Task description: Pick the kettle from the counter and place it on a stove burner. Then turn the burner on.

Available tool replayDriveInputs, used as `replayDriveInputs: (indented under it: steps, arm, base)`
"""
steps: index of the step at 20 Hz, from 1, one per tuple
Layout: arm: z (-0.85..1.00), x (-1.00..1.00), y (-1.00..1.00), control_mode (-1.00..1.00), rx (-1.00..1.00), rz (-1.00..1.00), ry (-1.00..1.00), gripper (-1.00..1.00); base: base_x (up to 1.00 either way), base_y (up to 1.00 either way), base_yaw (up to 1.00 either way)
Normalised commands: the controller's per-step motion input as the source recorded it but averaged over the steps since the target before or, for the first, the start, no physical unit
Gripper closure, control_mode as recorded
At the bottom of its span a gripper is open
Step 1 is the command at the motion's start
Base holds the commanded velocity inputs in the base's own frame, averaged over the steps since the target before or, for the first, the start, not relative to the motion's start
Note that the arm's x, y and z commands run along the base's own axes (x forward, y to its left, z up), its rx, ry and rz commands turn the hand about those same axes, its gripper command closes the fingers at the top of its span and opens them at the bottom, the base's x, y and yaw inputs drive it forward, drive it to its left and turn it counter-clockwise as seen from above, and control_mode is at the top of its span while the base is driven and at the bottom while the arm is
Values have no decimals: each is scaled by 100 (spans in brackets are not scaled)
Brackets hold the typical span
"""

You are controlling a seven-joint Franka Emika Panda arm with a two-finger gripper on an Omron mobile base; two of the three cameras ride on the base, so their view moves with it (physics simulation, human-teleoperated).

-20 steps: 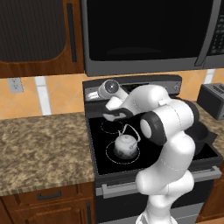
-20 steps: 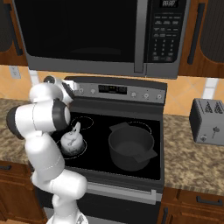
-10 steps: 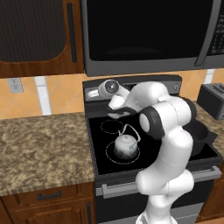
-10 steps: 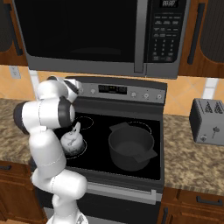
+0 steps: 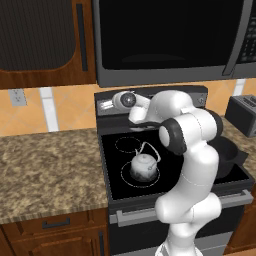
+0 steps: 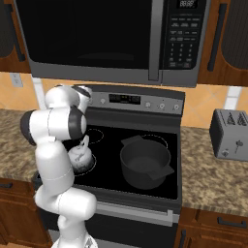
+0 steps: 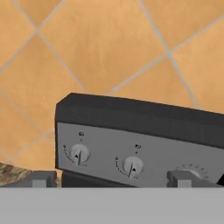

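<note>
Kettle [image 5: 144,166]: it is sitting upright inside the large white-outlined stove burner [image 5: 125,177], on the black glass, just beside the brown granite surface [image 5: 47,170].
Gripper [image 7: 109,178]: it is pointing at the stove's control panel [image 7: 144,151], near two knobs [image 7: 79,154].
Jaws: they are standing wide apart, holding nothing.
Black pot [image 6: 144,162]: it is resting beside the kettle.

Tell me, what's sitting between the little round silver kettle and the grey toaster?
A big black pot sits between the little round silver kettle and the grey toaster, on the black glass stovetop, seen in the right base view.
</note>
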Motion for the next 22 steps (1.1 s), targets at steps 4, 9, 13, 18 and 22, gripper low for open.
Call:
replayDriveInputs:
  steps: [4, 9, 13, 18, 22]
  arm:
    - [-12, 0, 0, -100, 0, -1, -6, -100]
    - [-12, 0, 0, -100, 0, -6, -6, -100]
    - [-24, 6, 13, -100, 0, -8, -11, -100]
    - [-26, 2, 20, -100, 3, -11, -12, -100]
    - [-32, 0, 6, -100, 3, -8, -4, -100]
  base:
    - [0, 0, 0]
    - [0, 0, 0]
    - [0, 0, 0]
    - [0, 0, 0]
    - [0, 0, 0]
